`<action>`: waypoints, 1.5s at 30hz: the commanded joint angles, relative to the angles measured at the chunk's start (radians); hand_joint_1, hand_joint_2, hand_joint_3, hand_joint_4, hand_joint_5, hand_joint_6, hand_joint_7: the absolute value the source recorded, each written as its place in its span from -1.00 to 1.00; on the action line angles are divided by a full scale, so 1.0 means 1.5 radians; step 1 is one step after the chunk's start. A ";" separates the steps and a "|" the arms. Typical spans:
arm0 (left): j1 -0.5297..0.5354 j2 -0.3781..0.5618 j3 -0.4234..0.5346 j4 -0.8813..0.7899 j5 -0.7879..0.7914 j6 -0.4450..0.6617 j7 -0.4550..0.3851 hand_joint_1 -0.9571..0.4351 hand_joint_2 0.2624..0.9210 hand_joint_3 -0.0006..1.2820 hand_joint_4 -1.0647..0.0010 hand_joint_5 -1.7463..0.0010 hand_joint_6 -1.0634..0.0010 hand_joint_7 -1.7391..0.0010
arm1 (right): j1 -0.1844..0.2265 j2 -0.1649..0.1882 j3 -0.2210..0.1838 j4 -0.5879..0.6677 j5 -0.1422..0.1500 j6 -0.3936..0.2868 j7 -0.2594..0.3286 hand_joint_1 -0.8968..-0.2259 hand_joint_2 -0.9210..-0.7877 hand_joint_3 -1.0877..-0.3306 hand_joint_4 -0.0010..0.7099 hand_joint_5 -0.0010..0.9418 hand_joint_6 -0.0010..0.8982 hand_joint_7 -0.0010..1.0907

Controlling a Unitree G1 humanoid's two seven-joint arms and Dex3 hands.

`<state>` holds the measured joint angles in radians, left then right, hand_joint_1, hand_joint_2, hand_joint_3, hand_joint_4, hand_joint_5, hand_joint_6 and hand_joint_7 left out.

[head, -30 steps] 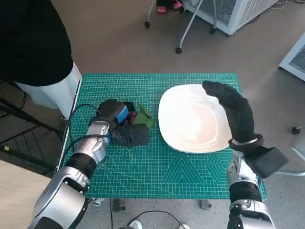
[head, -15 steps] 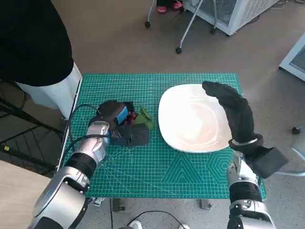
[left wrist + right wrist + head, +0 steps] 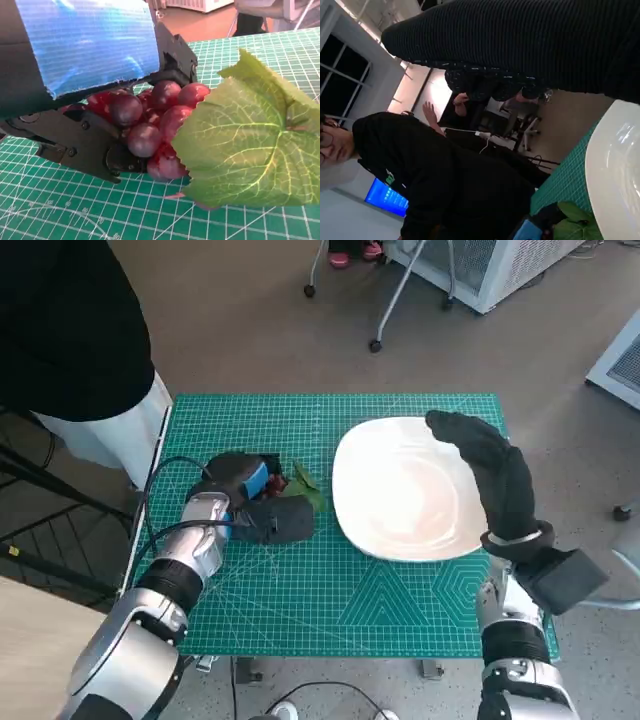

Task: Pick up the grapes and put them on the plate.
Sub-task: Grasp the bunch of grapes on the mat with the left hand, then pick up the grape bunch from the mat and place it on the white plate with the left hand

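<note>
Grapes (image 3: pixel 150 125) were on the green cutting mat (image 3: pixel 300 580), left of the white plate (image 3: pixel 400 490) and not touching it; dark red bunch with one big green leaf (image 3: pixel 245 145) fanned out on the plate side. Left hand (image 3: pixel 245 502) was wrapped around the bunch: in the left wrist view its black fingers (image 3: pixel 85 145) sat under and against the berries, with the taped back over the top, so fingers closed on the grapes. Bunch looked to be sitting on the mat or barely off it; couldn't tell which. My read: grasp step, lift not yet done. Plate had nothing on it. Right hand (image 3: pixel 490 475) hovered over the plate's right rim, gloved fingers loosely curved and holding nothing; it was well above the rim, not touching it. Next move calls for a firm enough hold that the loose cluster doesn't shed or slip, then a lift high enough to get over the plate rim, a short carry to the right, and a release near the plate's middle. Leaf could drag on the mat or catch the rim. A person in black (image 3: pixel 70 330) stood at the table's far left corner, chair legs (image 3: pixel 390 310) on the floor beyond.
</note>
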<state>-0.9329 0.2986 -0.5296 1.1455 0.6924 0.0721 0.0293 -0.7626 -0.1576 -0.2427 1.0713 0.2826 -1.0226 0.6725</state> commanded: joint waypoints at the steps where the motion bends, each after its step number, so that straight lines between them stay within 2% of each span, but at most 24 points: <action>1: 0.015 0.015 0.007 -0.027 -0.006 0.010 -0.018 0.38 1.00 -0.67 0.05 -0.73 0.02 -0.28 | 0.005 -0.007 -0.006 0.009 0.007 0.011 0.009 0.21 -1.00 0.42 -0.33 -1.00 -0.55 -1.00; 12: 0.047 0.050 0.023 -0.164 0.001 0.050 -0.047 0.38 1.00 -0.67 0.03 -0.72 0.04 -0.30 | 0.003 -0.005 -0.012 0.011 0.010 0.010 0.012 0.19 -1.00 0.43 -0.33 -1.00 -0.55 -1.00; 23: 0.111 0.093 0.046 -0.407 0.018 0.142 -0.125 0.38 1.00 -0.66 0.00 -0.69 0.10 -0.34 | 0.000 -0.005 -0.017 0.014 0.017 0.011 0.017 0.19 -1.00 0.44 -0.33 -1.00 -0.55 -1.00; 28: 0.129 0.104 0.057 -0.483 0.024 0.165 -0.144 0.38 1.00 -0.66 0.07 -0.60 0.10 -0.49 | -0.003 -0.004 -0.020 0.016 0.022 0.013 0.023 0.20 -1.00 0.44 -0.33 -1.00 -0.55 -1.00; 41: 0.145 0.109 0.065 -0.539 0.042 0.154 -0.131 0.38 1.00 -0.67 0.07 -0.55 0.07 -0.53 | -0.004 -0.001 -0.025 0.012 0.027 0.014 0.029 0.22 -1.00 0.44 -0.32 -0.99 -0.55 -0.99; 45: 0.142 0.106 0.064 -0.537 0.049 0.145 -0.124 0.38 1.00 -0.68 -0.01 -0.59 0.09 -0.44 | -0.003 -0.002 -0.027 0.011 0.029 0.014 0.031 0.22 -1.00 0.44 -0.32 -0.99 -0.54 -0.99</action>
<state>-0.7251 0.4542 -0.4396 0.3563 0.7488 0.3036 -0.1764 -0.7705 -0.1570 -0.2788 1.0814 0.3166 -1.0157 0.7049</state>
